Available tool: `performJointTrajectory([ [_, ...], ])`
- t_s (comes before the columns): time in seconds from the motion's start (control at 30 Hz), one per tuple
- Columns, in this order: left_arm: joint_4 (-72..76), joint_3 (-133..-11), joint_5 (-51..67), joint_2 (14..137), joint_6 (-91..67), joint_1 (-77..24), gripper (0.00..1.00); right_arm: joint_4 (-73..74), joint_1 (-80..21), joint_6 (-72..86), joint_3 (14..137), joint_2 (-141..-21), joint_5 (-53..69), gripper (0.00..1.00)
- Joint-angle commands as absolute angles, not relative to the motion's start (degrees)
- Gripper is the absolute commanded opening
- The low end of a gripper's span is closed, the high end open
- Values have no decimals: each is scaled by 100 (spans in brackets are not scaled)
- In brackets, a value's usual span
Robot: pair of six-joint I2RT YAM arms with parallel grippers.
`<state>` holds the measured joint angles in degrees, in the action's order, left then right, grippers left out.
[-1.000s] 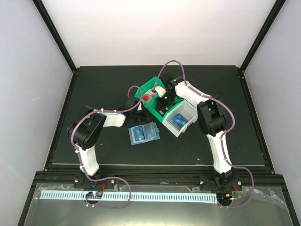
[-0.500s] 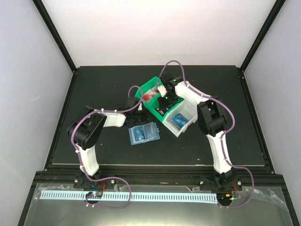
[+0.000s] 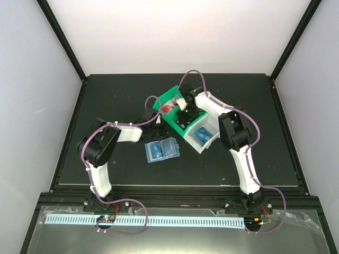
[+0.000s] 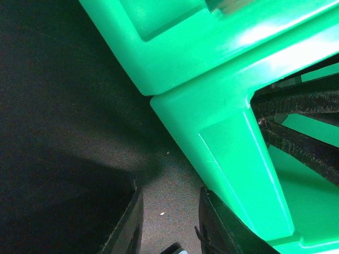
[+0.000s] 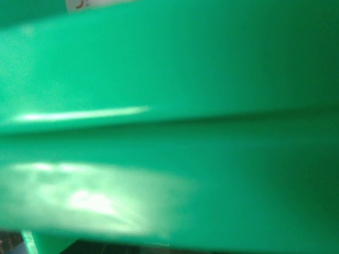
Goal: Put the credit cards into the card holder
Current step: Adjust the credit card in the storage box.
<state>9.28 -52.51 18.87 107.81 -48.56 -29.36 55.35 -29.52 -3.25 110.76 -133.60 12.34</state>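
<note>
Black table (image 3: pixel 116 95) bears green bin (image 3: pixel 168 96), white bin (image 3: pixel 214 125), card holder (image 3: pixel 162 150)

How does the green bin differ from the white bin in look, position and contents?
Colour: the green bin is green, the white bin white. Position: the green bin lies farther back on the black table, the white bin nearer, to its right. Contents: a red-and-white card shows in the green bin, blue cards in the white bin. Both are open bins, set side by side.

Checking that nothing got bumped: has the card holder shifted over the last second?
No. The card holder lies where it was on the table, with the same gap to the white bin on its right.
</note>
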Motion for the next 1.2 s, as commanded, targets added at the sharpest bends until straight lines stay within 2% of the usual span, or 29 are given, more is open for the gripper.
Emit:
performJointTrajectory([
  [0.0,965,-5467,1876,10986,-4891,-3007,32,5611,-2949,-386,10891,-13263,1973,33],
  [0.27,932,-5513,1896,11004,-4904,-3035,32,5538,-2849,-234,10887,-12850,2779,21],
  [0.6,901,-5559,1907,11011,-4909,-3049,32,5581,-2839,-307,10723,-12755,3074,18],
  [0.9,861,-5566,1888,11004,-4897,-3050,32,5679,-2838,-457,10630,-12808,3223,29],
  [1.17,869,-5548,1891,10991,-4900,-3054,32,5541,-2904,-409,10642,-12852,2518,44],
])
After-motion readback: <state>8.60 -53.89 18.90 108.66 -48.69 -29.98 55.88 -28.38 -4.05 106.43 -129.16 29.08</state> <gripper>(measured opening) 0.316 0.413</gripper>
